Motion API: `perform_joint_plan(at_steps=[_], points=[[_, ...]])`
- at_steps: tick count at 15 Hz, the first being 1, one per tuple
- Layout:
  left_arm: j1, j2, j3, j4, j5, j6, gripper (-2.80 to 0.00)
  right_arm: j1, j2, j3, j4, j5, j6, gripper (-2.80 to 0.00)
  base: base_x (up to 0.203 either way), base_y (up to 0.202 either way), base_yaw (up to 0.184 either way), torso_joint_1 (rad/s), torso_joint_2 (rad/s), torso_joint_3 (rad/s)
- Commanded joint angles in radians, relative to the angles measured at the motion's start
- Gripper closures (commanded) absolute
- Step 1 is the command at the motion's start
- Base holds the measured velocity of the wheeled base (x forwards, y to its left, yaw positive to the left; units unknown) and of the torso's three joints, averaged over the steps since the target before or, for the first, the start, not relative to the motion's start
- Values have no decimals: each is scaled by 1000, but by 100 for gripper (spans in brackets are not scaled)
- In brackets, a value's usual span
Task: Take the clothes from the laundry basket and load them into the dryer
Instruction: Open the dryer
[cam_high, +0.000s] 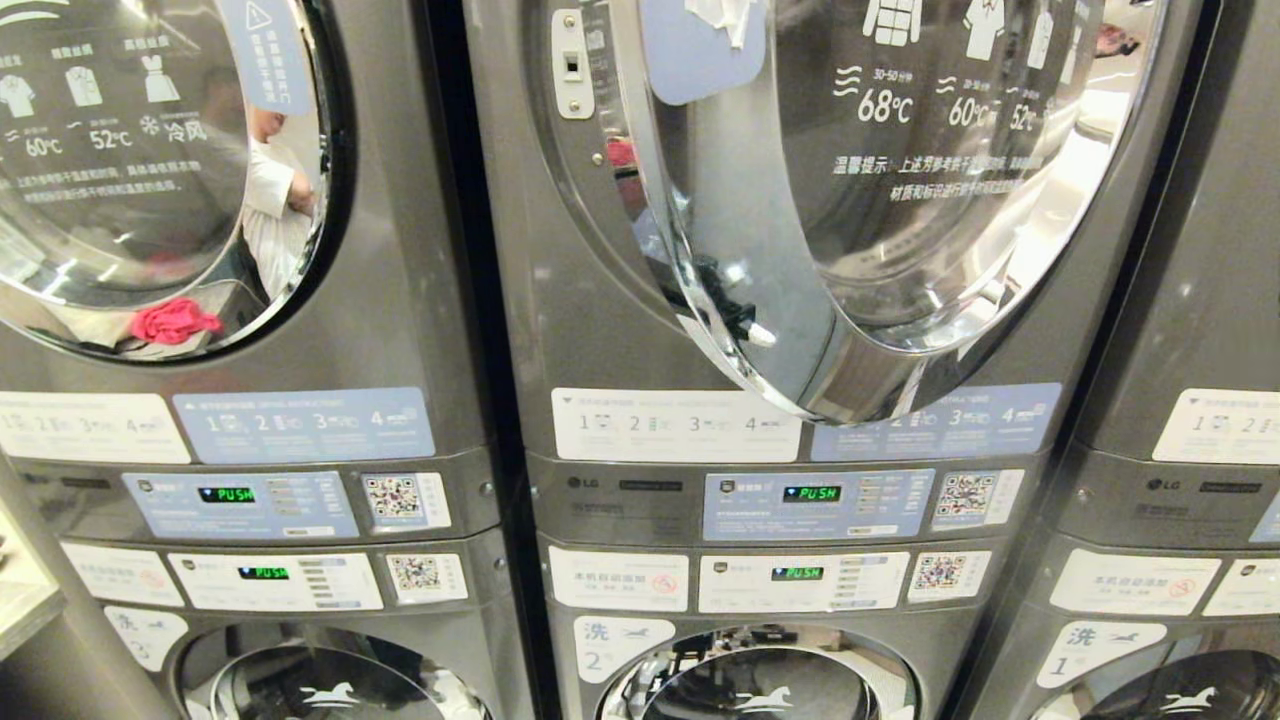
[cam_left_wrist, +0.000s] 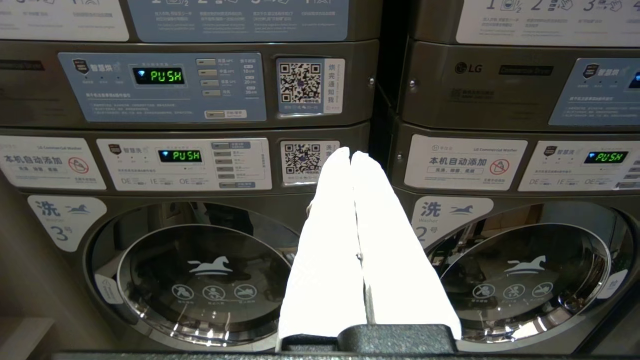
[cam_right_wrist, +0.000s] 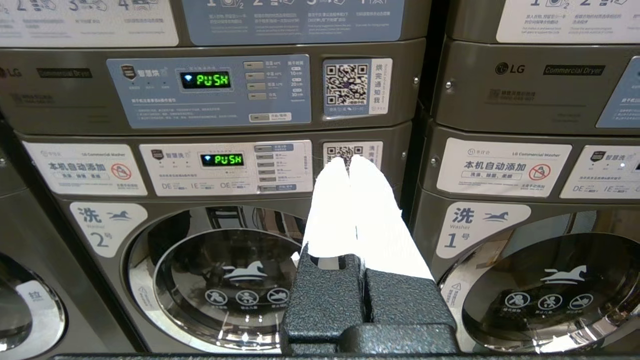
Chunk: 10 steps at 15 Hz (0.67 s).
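Observation:
The middle dryer (cam_high: 590, 330) fills the head view, and its round glass door (cam_high: 900, 230) stands swung out from the front, with the latch plate (cam_high: 571, 64) bared. The laundry basket and the clothes are out of view. My left gripper (cam_left_wrist: 350, 152) is shut, white fingers (cam_left_wrist: 325, 240) pressed together with nothing between them, level before the seam between washers 3 and 2. My right gripper (cam_right_wrist: 348, 159) is likewise shut and empty, before the seam between washers 2 and 1. Neither arm shows in the head view.
Stacked grey machines stand side by side with lit control panels (cam_high: 815, 503). The left dryer's door (cam_high: 150, 180) is closed; its glass shows a red bundle (cam_high: 172, 322) and a person's white sleeve (cam_high: 268, 195), perhaps reflections. Washer doors (cam_left_wrist: 200, 275) below are closed.

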<state>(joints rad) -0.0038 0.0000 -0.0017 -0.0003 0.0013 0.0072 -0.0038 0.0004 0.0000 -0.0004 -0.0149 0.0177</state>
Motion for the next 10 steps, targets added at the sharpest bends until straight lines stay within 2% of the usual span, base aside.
perform_joint_plan(at_steps=[1, 10], points=[[1, 0, 0, 0, 0, 0, 0, 1, -2, 0, -1, 1, 1, 0, 2, -63, 23, 7, 6, 2], [1, 0, 0, -1, 0, -3, 0, 1, -2, 0, -1, 0, 0, 0, 0, -182, 4, 1, 4, 4]])
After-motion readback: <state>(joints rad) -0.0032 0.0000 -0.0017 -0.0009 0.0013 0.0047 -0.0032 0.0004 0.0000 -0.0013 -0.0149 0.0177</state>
